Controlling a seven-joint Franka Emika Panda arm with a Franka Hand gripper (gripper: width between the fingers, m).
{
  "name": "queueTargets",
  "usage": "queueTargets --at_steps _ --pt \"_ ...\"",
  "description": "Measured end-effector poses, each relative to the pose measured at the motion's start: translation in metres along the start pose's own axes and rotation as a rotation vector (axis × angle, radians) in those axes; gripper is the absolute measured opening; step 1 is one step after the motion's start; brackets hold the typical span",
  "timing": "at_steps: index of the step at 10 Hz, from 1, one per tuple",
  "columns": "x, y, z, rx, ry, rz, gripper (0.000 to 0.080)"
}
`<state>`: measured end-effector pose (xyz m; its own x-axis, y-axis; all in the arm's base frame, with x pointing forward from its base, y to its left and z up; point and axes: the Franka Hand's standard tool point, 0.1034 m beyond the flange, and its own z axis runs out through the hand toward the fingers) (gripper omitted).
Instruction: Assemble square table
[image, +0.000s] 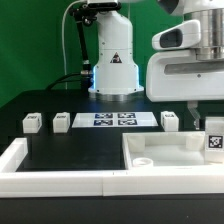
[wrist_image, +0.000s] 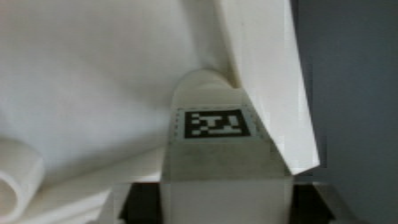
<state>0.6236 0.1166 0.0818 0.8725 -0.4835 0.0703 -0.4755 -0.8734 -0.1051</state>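
The square table's white slab (image: 170, 152) lies at the front on the exterior view's right, with a round corner socket (image: 143, 160) facing up. My gripper (image: 208, 126) hangs over the slab's right end, shut on a white tagged leg block (image: 213, 141). In the wrist view the leg block (wrist_image: 217, 140) stands between my dark fingers (wrist_image: 146, 202), its tip against the slab's edge (wrist_image: 258, 70). A rounded socket rim (wrist_image: 18, 175) shows beside it. Three more leg blocks lie loose on the table: two on the left (image: 33, 122) (image: 61, 120) and one right of centre (image: 169, 119).
The marker board (image: 113, 119) lies flat at mid-table in front of the arm's base (image: 115, 70). The white U-shaped border wall (image: 20, 160) runs along the front and left side. The table is black.
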Motion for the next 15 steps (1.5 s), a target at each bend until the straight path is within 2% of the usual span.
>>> queueTargets --at_steps 2,3,5,6,8,9,10,11,12,15 --pt "-0.0009 0.0001 0.0002 -0.015 0.004 0.239 0.0292" --pt "-0.0011 -0.0001 0.0004 -0.018 0.007 0.276 0.0294" --pt "-0.001 0.0006 0.0003 -0.012 0.0 0.454 0.0294" --pt "-0.0008 0.001 0.0003 -0.011 -0.001 0.504 0.0294" --pt "-0.001 0.0008 0.0005 -0.011 -0.002 0.441 0.03" --pt "-0.0011 0.0008 0.0005 -0.011 -0.002 0.413 0.0499" --pt "-0.001 0.0008 0.0005 -0.012 -0.001 0.311 0.0499" --pt "-0.0012 0.0006 0.0005 -0.012 -0.002 0.203 0.0614" --pt "-0.0019 -0.0003 0.0006 -0.011 -0.003 0.131 0.0642" --pt "-0.0032 -0.0016 0.0009 -0.009 -0.006 -0.189 0.0649"
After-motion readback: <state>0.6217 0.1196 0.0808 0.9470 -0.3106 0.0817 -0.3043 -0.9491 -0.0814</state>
